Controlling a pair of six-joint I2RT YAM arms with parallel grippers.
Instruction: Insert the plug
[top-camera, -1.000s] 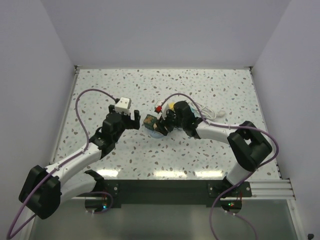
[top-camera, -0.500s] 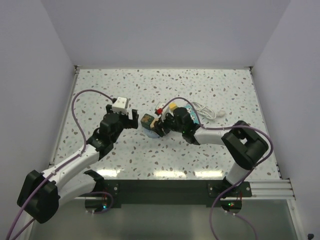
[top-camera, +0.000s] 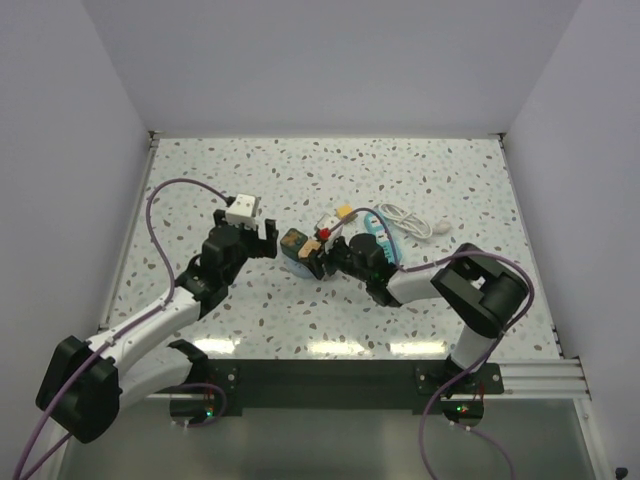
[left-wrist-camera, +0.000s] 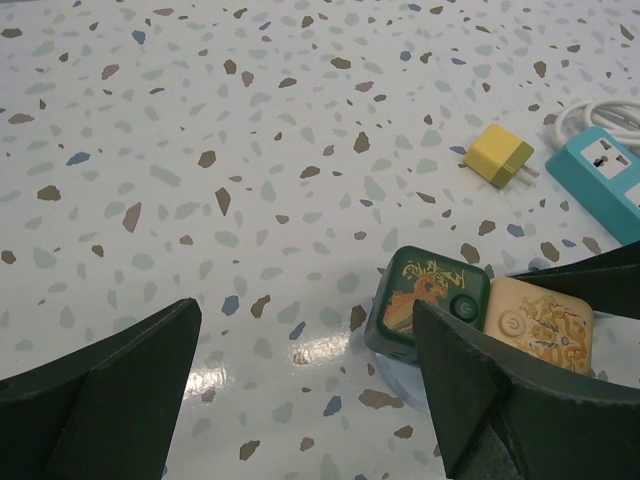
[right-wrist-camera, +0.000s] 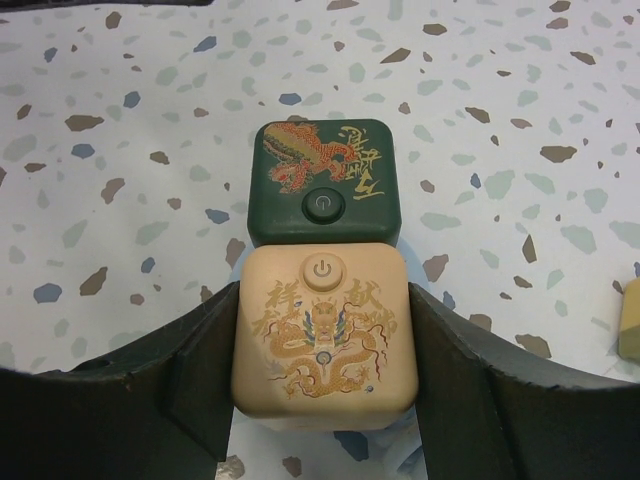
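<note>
The dark green plug (right-wrist-camera: 325, 180) lies flat on the table with a dragon print and a power button on top; its prongs are hidden. It butts against the tan-orange cube (right-wrist-camera: 325, 335). My right gripper (right-wrist-camera: 325, 400) is shut on the tan cube's two sides. In the left wrist view the plug (left-wrist-camera: 425, 300) sits just inside my right finger, with the tan cube (left-wrist-camera: 540, 325) to the right of it. My left gripper (left-wrist-camera: 300, 385) is open and empty, just left of the plug (top-camera: 295, 243). In the top view my right gripper (top-camera: 318, 258) is near my left gripper (top-camera: 265, 238) mid-table.
A small yellow block (left-wrist-camera: 500, 155) with prongs lies beyond the cubes, beside a teal power strip (left-wrist-camera: 600, 180) with a white cable (top-camera: 410, 222). A pale blue disc (left-wrist-camera: 405, 385) lies under the cubes. Side walls border the speckled table (top-camera: 250, 170).
My right arm has folded down and towards the near edge while still holding the tan cube, uncovering the yellow block and power strip. The left gripper has hardly moved.
</note>
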